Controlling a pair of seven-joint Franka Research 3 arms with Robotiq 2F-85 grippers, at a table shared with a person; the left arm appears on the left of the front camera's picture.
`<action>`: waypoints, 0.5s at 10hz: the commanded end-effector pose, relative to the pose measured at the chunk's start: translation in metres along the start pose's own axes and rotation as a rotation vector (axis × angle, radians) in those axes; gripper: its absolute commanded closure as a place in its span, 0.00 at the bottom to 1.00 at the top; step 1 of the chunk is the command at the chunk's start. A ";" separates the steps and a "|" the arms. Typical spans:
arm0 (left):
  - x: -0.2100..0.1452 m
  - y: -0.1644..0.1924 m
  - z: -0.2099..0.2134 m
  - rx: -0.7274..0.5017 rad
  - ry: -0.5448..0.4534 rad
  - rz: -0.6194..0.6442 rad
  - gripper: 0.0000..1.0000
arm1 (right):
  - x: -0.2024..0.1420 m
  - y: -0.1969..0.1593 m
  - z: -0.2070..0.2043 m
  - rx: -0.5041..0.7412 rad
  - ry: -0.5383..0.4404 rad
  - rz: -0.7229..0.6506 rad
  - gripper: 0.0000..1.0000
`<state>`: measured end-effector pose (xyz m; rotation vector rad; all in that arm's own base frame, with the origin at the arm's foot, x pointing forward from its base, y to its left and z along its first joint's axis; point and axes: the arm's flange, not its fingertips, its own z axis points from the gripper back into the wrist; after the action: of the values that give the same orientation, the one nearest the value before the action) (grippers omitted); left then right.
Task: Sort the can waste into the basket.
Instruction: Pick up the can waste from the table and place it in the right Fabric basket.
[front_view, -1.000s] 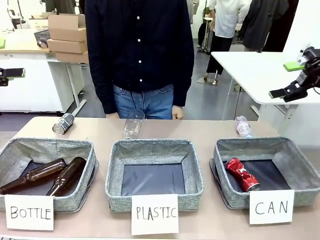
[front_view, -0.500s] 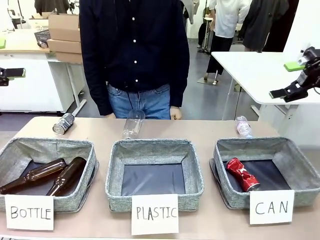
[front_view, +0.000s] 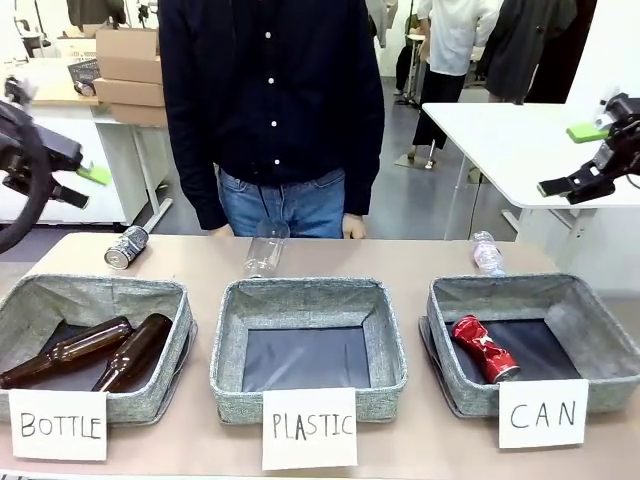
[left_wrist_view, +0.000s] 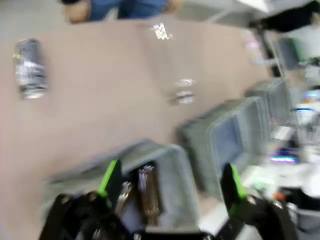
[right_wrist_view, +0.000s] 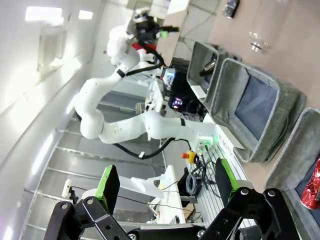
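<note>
Now, at the sorting table (front_view: 400, 258): my left gripper (front_view: 88, 187) hangs raised beyond the table's left end, fingers spread wide and holding nothing. My right gripper (front_view: 572, 158) is held high at the far right, likewise gaping and unladen.

The basket (front_view: 500, 285) on the right holds the crushed red can (front_view: 484, 348), lying aslant on its dark floor. The silver can (front_view: 126, 247) lies on its side on the tabletop behind the left bin (front_view: 100, 290), which holds two brown bottles (front_view: 100, 350) (my left wrist view is blurred). A middle bin (front_view: 310, 290) sits between them.

White cards (front_view: 543, 413) in front read "BOTTLE", "PLASTIC" and "CAN". A person (front_view: 275, 100) stands at the far side.
</note>
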<state>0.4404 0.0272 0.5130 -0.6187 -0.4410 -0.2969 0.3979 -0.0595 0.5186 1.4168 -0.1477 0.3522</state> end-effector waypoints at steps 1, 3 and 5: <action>0.018 0.010 -0.005 0.640 0.417 0.003 0.00 | 0.001 0.001 0.002 -0.012 -0.002 0.018 0.00; 0.041 0.004 0.003 0.592 -0.002 -0.023 0.00 | 0.001 0.001 0.002 -0.012 -0.002 0.018 0.00; 0.026 0.018 -0.013 0.317 0.080 -0.072 0.00 | 0.001 0.001 0.002 -0.012 -0.002 0.018 0.00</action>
<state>0.4811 0.0255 0.5144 -0.1849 -0.4597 -0.2891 0.3979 -0.0599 0.5186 1.4165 -0.1484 0.3513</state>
